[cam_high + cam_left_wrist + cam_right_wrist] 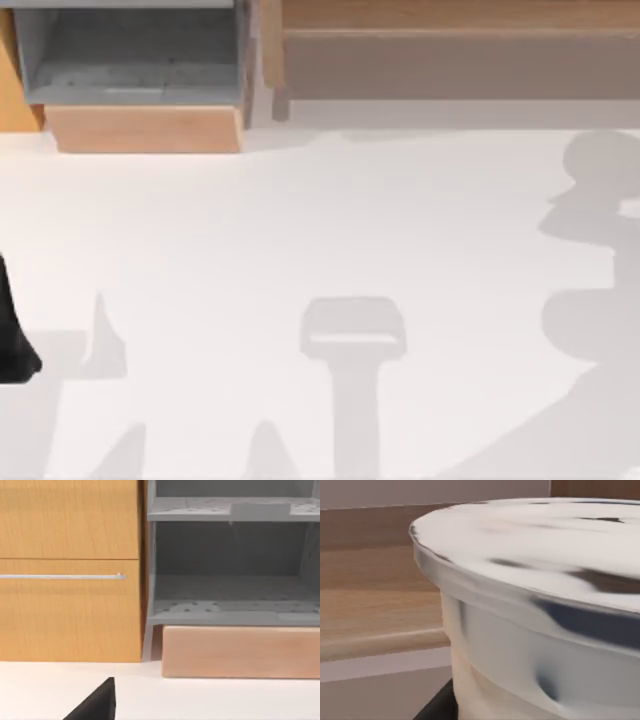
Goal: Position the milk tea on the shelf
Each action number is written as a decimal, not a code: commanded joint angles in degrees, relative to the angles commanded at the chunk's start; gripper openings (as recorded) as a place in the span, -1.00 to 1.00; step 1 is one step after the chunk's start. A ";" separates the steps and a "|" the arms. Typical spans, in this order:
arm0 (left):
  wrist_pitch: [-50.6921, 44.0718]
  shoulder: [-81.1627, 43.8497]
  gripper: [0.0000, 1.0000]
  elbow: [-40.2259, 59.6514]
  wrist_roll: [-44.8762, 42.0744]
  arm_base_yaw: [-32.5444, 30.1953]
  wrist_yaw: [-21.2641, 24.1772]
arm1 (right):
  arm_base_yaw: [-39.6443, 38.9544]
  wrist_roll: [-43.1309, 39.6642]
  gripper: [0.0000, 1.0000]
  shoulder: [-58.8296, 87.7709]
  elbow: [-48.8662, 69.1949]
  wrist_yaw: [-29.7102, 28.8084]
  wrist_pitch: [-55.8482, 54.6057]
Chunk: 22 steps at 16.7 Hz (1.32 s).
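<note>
Milk tea [535,605] sits very close to the right wrist camera — a rounded pale cup with a wide whitish lid smeared with dark patches, creamy lower down its wall. Behind it in that view runs the shelf [375,610], light-brown wood with a rounded front edge, and a pale strip of table [375,685] lies between the shelf and the cup. A dark sliver, which may be part of the right gripper, shows at the cup's base; whether the fingers clasp the cup I cannot tell.

From above, the table [300,250] is a plain white surface crossed by soft grey shadows. Along its far edge stands the shelf [460,50], with a plank top, a taupe front and a slim leg at its left end. Just left of the shelf is a box [130,60] lined in grey with a pale wood front, and left of the box an orange-brown cabinet [12,90].

The left arm [12,340] shows as a black shape well in front of the box — its wrist view faces the cabinet [70,580] with a thin metal handle [60,576] and the box [230,590], with one dark finger [97,702] low over the table. Its fingers' state I cannot tell.
</note>
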<state>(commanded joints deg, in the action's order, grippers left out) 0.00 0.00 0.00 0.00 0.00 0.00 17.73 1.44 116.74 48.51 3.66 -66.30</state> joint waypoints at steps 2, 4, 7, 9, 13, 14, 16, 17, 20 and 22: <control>0.00 0.00 1.00 0.00 0.00 0.00 0.00 | -0.54 0.55 -1.00 -4.14 0.36 -3.13 6.56; 0.00 0.00 1.00 0.00 0.00 0.00 0.00 | -1.28 0.98 -1.00 -7.93 1.16 -5.92 12.00; 0.00 0.00 1.00 0.00 0.00 0.00 0.00 | -2.78 1.82 -1.00 -12.77 3.07 -9.85 18.13; 0.00 0.00 1.00 0.00 0.00 0.00 0.00 | -4.40 2.43 -1.00 -15.63 4.69 -12.31 21.72; 0.00 0.00 1.00 0.00 0.00 0.00 0.00 | -9.16 2.47 -1.00 -17.72 6.93 -16.66 28.86; 0.00 0.00 1.00 0.00 0.00 0.00 0.00 | -10.64 2.33 -1.00 -17.78 7.65 -17.66 30.32; 0.00 0.00 1.00 0.00 0.00 0.00 0.00 | -13.15 2.13 -1.00 -18.00 9.58 -19.50 32.48; 0.00 0.00 1.00 0.00 0.00 0.00 0.00 | -14.50 2.04 -1.00 -18.12 10.81 -20.37 33.22; 0.00 0.00 1.00 0.00 0.00 0.00 0.00 | -20.80 1.51 -1.00 -16.72 15.77 -22.84 34.65; 0.00 0.00 1.00 0.00 0.00 0.00 0.00 | -26.68 0.89 -1.00 -14.26 19.29 -24.05 34.88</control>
<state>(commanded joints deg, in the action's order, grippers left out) 0.00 0.00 0.00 0.00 0.00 0.00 -8.95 2.33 102.48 67.80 -20.39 -31.42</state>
